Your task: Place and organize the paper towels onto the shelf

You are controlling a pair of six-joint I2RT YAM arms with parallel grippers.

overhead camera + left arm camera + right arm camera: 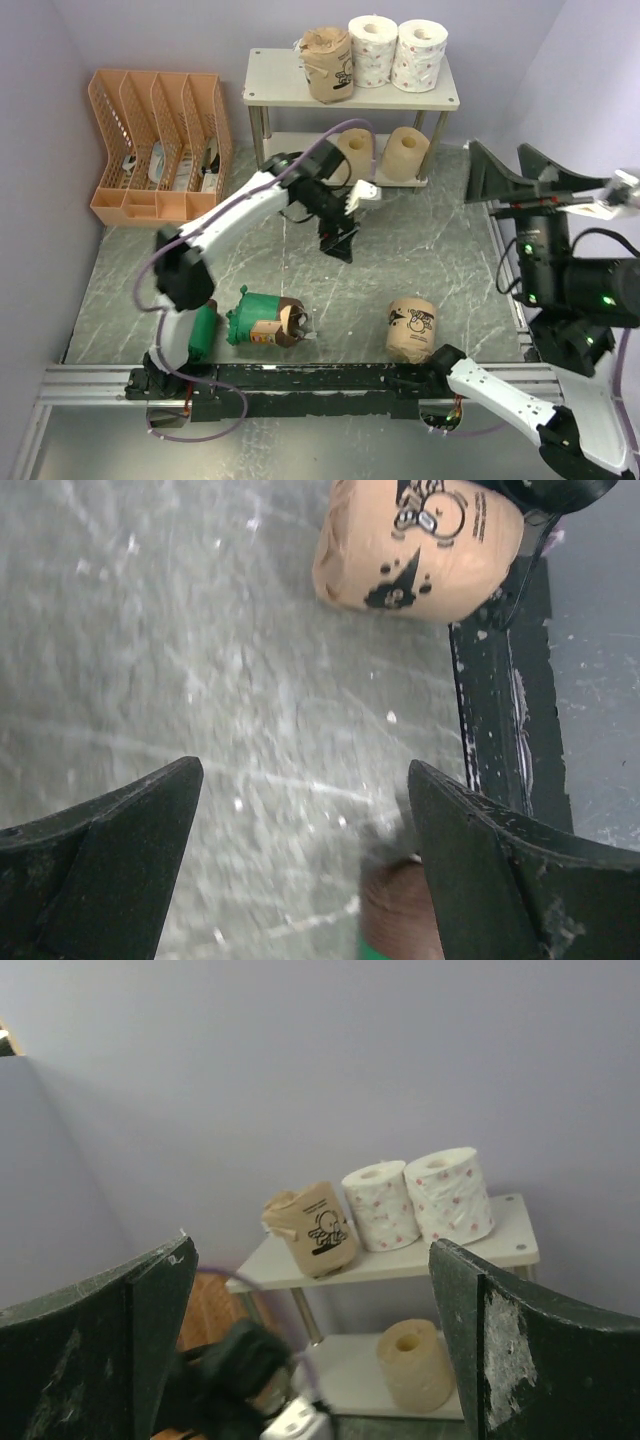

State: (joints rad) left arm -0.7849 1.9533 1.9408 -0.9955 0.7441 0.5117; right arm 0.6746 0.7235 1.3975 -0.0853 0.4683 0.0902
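The shelf (pixel 280 88) stands at the back. Its top board holds a brown cartoon-print roll (pixel 328 65) and two white red-specked rolls (pixel 373 50). The lower board holds two tan rolls (pixel 405 153). On the table lie a green-wrapped roll (pixel 262 320), another green roll (pixel 203 335) behind the left arm, and a brown cartoon roll (pixel 412 330). My left gripper (pixel 335 240) is open and empty above the table, in front of the shelf. In its wrist view the gripper (pixel 305 860) looks down at the brown roll (pixel 420 545). My right gripper (pixel 515 175) is open, empty and raised at the right. It (pixel 310 1340) faces the shelf (pixel 380 1265).
An orange perforated file organizer (pixel 160 145) stands at the back left. A black rail (pixel 330 378) runs along the near table edge. Purple walls close in the back and sides.
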